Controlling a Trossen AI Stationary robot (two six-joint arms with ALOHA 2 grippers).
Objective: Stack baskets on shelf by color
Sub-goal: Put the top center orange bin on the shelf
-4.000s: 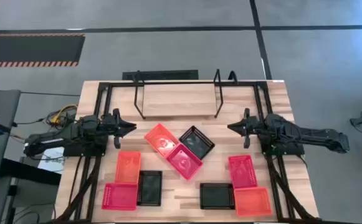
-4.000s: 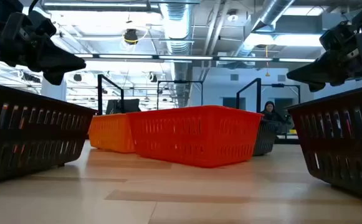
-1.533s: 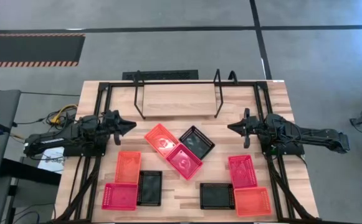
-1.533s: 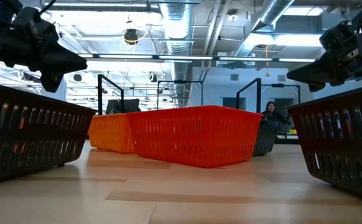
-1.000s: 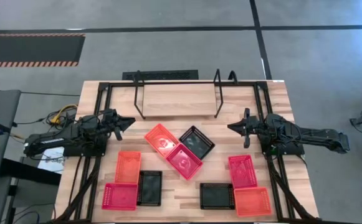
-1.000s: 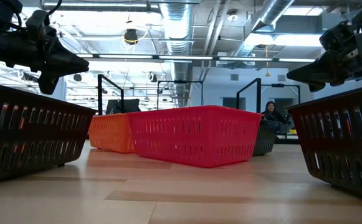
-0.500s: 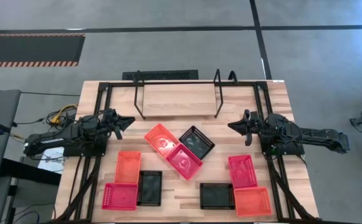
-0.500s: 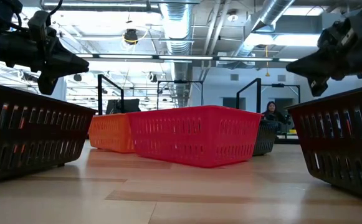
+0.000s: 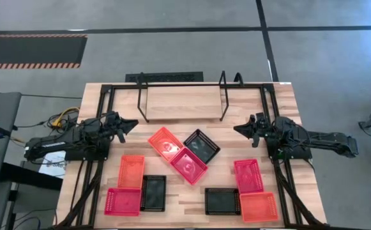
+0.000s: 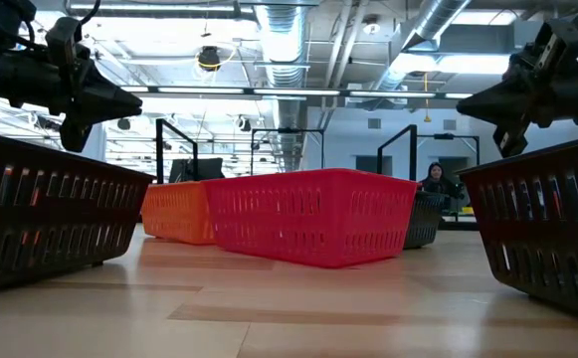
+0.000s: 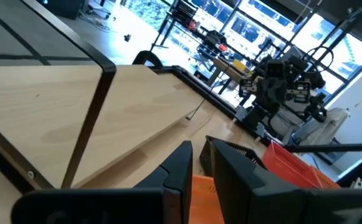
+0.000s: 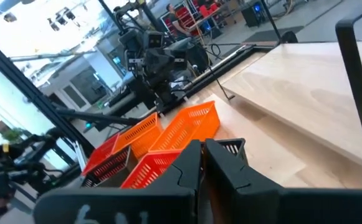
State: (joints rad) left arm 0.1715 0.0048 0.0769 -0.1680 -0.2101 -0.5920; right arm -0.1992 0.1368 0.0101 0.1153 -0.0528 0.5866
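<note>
The shelf (image 9: 179,102), a light-wood board in a black wire frame, stands at the table's far middle. Nine baskets lie on the table in front of it. An orange (image 9: 165,142), a black (image 9: 202,145) and a pinkish-red one (image 9: 189,165) sit in the middle. An orange (image 9: 131,171), a black (image 9: 153,192) and a pinkish-red one (image 9: 122,201) lie near left. A pinkish-red (image 9: 248,176), a black (image 9: 222,200) and an orange one (image 9: 258,206) lie near right. My left gripper (image 9: 133,124) and my right gripper (image 9: 236,130) hover level at either side, pointing inward, slightly open, holding nothing.
Black frame rails (image 9: 102,96) run along the table's left, right and far sides beside the arms. The shelf's upright wire loops (image 9: 223,96) stand at its two ends. A person (image 10: 434,179) sits in the room beyond the table.
My right gripper has rolled about its own pointing line while staying in place above the table. Its fingers stay slightly open. My left gripper has also turned and shifted slightly; all baskets have kept still.
</note>
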